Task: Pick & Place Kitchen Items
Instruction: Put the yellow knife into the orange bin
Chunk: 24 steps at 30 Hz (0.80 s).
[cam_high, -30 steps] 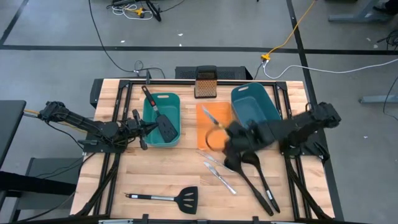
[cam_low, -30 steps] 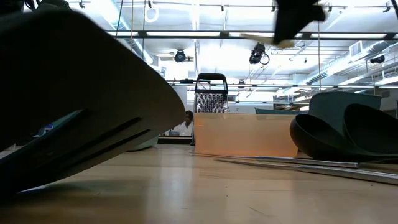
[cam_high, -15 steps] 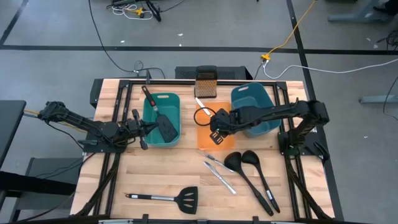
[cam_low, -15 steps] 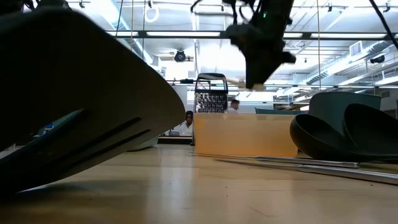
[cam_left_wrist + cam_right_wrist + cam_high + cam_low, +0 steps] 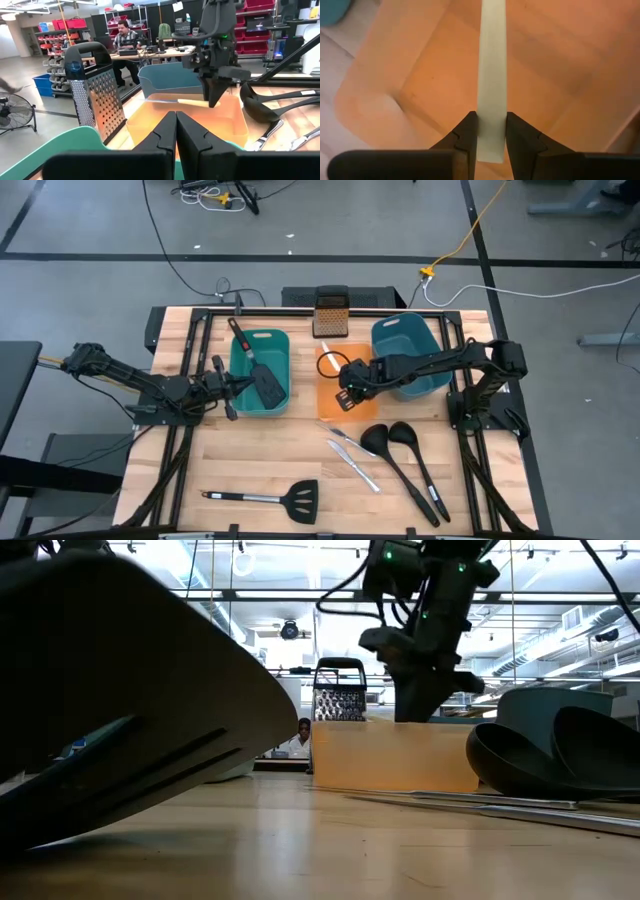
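From above, the right gripper point(image 5: 345, 387) hangs over the orange tray point(image 5: 331, 408), apparently to deposit there. Its wrist view shows fingers point(image 5: 468, 131) clamped on the yellow-handled knife point(image 5: 491, 75), tray directly beneath. The left gripper point(image 5: 226, 387) waits pinched together, empty, beside the teal bin point(image 5: 243, 397).

No legible text, labels, brands or nos. anywhere: none on table, bins, tray or utensils; signs in bkgd room too small to read
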Available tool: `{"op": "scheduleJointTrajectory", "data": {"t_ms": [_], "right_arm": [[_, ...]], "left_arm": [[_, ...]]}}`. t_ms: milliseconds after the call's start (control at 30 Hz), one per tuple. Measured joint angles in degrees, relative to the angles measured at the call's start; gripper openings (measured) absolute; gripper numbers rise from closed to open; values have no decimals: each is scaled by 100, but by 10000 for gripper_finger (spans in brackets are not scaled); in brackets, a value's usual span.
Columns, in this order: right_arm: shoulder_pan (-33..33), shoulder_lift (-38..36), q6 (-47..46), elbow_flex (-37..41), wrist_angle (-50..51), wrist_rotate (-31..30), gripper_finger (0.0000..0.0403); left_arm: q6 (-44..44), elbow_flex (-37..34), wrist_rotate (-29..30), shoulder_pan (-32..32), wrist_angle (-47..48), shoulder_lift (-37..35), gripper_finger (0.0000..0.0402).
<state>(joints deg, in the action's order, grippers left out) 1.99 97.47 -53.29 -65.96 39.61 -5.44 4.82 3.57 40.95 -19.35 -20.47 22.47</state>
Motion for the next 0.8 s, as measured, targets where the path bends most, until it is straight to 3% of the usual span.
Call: {"op": "scheduleJointTrajectory", "data": {"t_ms": [300,800], "right_arm": [[68,195,43,99,-503,201,81],[297,826,162,102,-272,668,81]], "left_arm": [[20,0,6,-1,2,0,16],[52,0,50,-2,9,-1,16]]}}
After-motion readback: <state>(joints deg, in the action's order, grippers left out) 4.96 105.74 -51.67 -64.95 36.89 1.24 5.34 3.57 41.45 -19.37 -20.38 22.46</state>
